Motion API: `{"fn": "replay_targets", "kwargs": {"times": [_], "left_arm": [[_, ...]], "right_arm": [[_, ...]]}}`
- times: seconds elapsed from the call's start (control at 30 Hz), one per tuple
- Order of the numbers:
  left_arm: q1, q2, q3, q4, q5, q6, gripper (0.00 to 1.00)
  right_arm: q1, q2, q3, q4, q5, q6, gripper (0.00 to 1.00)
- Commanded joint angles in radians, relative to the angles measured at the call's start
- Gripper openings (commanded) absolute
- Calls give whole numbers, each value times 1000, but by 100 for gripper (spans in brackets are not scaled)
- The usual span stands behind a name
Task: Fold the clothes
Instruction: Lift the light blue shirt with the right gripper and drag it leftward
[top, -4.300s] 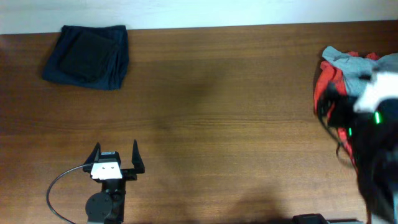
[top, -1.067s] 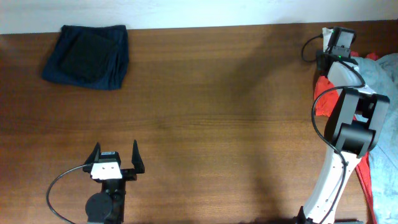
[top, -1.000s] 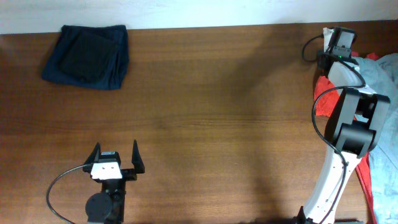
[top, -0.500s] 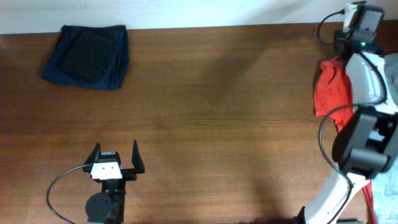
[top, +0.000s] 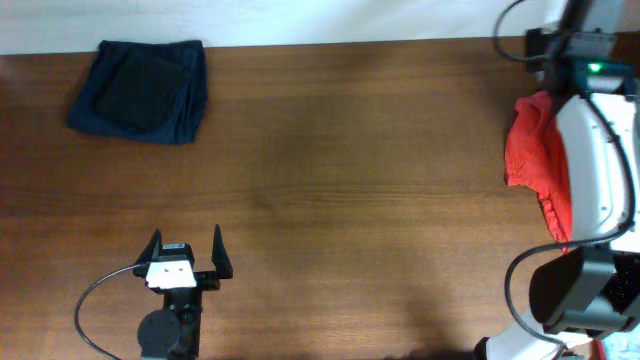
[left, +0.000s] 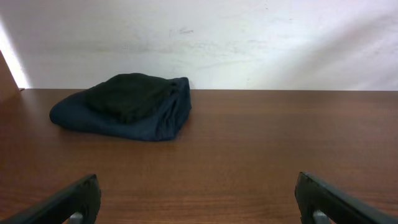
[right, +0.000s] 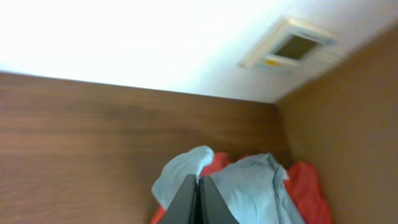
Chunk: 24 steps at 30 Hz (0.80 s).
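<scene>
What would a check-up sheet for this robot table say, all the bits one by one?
Surface: brown wooden table.
Job's things: red T-shirt crumpled at the right edge; pale grey-teal T-shirt bunched with it; dark folded garment at the far left corner.
Clutter: nothing seen.
Grippers: left gripper fingers open, empty; right gripper fingers shut, seemingly pinching the pale grey-teal T-shirt.
Cables: black cable loops near the left gripper.
Surroundings: white wall behind the table.

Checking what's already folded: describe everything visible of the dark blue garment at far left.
The dark navy garment is soft, matte cloth folded into a rough square, a darker layer on top. It rests on the wooden table at its far left corner, beside the white wall; nothing else touches it.
</scene>
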Motion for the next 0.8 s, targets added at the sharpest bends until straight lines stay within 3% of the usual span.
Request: {"fn": "replay_targets", "kwargs": {"times": [0.0, 0.47, 0.77], "left_arm": [[4, -6, -2, -4, 7, 16, 99], [4, -6, -2, -4, 7, 16, 99], [4, -6, -2, -4, 7, 16, 99]], "right_arm": [[115, -54, 23, -37, -17, 12, 4], [588, -81, 23, -97, -54, 202, 4], [709, 0, 23, -89, -129, 204, 4]]}}
